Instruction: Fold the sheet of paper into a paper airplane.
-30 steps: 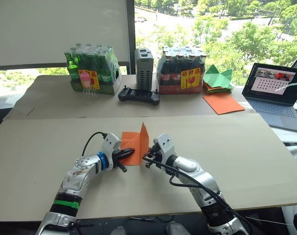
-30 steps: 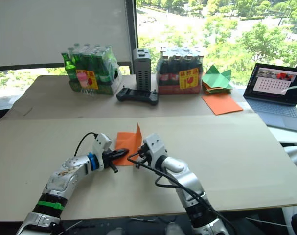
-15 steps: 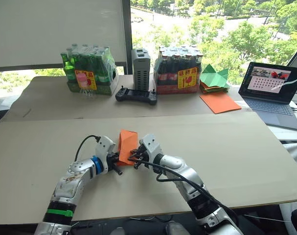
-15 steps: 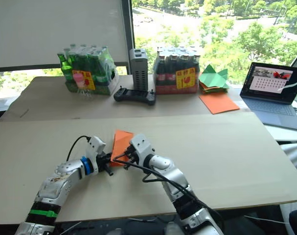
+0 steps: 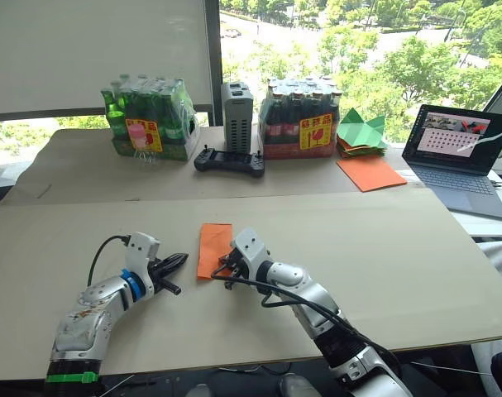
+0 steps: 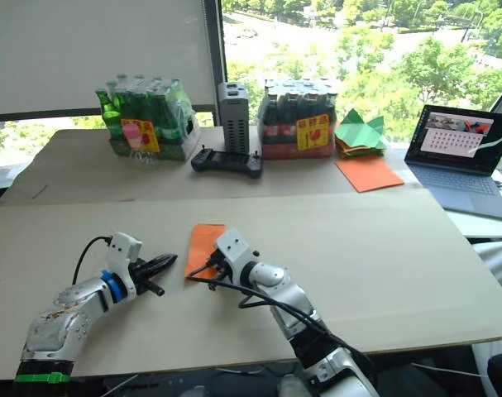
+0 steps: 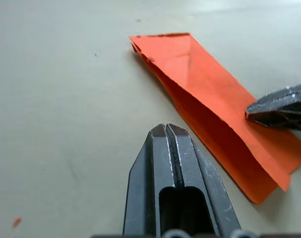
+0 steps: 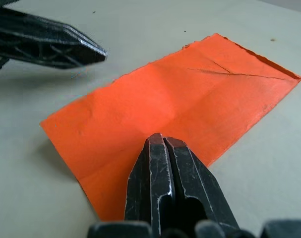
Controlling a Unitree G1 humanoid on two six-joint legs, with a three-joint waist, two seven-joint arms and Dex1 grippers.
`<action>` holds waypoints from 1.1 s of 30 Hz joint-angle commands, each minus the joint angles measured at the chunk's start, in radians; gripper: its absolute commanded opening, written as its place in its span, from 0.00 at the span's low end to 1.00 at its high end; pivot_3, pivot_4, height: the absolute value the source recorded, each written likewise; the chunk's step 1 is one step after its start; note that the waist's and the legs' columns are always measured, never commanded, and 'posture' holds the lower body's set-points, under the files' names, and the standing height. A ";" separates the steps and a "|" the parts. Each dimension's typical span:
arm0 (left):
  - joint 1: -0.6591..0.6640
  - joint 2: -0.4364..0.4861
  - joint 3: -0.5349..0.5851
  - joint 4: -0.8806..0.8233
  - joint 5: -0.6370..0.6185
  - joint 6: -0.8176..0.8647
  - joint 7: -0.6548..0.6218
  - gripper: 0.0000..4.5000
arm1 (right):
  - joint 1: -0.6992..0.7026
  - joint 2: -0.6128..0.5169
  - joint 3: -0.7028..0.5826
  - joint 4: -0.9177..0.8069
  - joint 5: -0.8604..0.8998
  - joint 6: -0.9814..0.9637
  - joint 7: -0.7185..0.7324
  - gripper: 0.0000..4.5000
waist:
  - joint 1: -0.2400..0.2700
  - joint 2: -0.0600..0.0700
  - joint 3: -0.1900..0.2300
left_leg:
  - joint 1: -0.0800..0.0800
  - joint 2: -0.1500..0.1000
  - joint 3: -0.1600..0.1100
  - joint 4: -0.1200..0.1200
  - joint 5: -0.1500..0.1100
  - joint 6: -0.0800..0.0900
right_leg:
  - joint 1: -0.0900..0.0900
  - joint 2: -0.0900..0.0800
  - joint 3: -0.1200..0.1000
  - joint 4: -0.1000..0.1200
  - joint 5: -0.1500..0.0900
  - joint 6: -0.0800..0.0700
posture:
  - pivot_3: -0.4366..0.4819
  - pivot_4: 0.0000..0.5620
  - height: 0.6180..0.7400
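paper [image 5: 215, 247] folded flat well back from bench [image 5: 416, 248] front edge; right gripper [image 8: 164, 144] jaws pressed together on it; left gripper [image 7: 165, 133] jaws closed, just beside it.

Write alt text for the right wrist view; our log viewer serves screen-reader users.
The right gripper, jaws shut, rests its tip on the folded orange sheet of paper lying flat on the tan table. The left gripper hovers beside the sheet's left edge.

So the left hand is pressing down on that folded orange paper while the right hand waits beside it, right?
Not quite: the hands are swapped. The right hand, fingers shut, presses on the folded sheet of paper, while the left hand, also shut, waits beside it, off the paper. The left eye view shows this.
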 commanded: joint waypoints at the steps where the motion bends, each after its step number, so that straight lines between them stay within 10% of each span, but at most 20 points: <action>1: -0.032 -0.009 0.026 -0.090 -0.079 0.046 0.012 0.00 | -0.005 0.007 0.010 0.003 -0.007 -0.010 0.009 0.00 | 0.002 0.000 0.000 | 0.000 0.000 0.000 0.000 0.000 0.000 | 0.000 0.000 0.000 0.000 0.000 0.000 | 0.48 0.27 1.00; 33: -0.020 0.017 -0.215 0.067 0.109 -0.080 -0.082 0.00 | -0.010 -0.010 -0.044 -0.119 0.009 0.083 -0.007 0.00 | 0.002 0.000 0.000 | 0.000 -0.001 0.000 0.000 0.000 0.000 | 0.000 0.000 0.000 0.000 0.000 0.000 | 0.48 0.27 1.00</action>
